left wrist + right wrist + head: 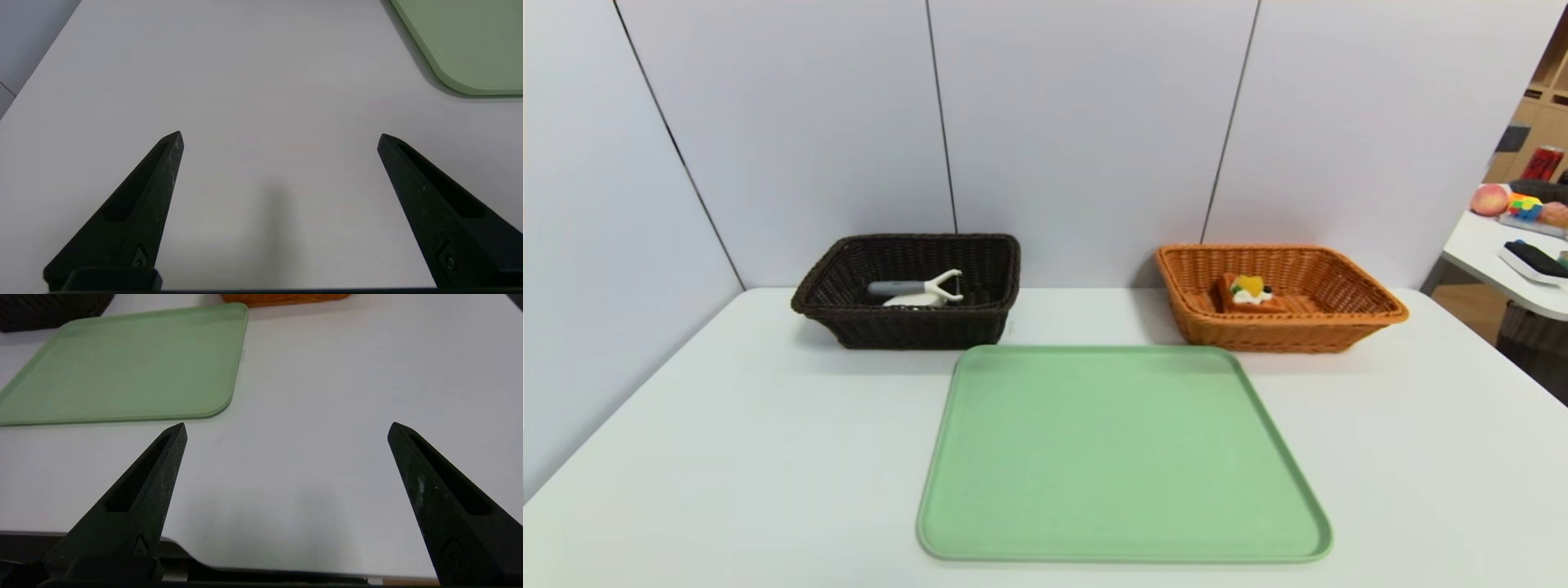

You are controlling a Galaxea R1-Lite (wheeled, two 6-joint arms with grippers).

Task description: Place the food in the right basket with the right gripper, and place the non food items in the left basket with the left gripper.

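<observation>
In the head view the waffle with cream and fruit, the food [1248, 294], lies inside the orange right basket [1372, 304]. The peeler [919, 287] rests on the white soap-like bar [913, 300] inside the dark brown left basket [825, 286]. Neither arm shows in the head view. My left gripper [280, 136] hangs open over bare table near the tray's near left corner, nothing between its fingers. My right gripper [287, 428] is open and empty above the table's front edge, to the right of the tray.
An empty green tray [1123, 547] lies mid-table in front of both baskets, its corner also in the wrist views [470, 81] [212, 408]. Grey wall panels stand behind the baskets. A side table [1486, 253] with toys is at the far right.
</observation>
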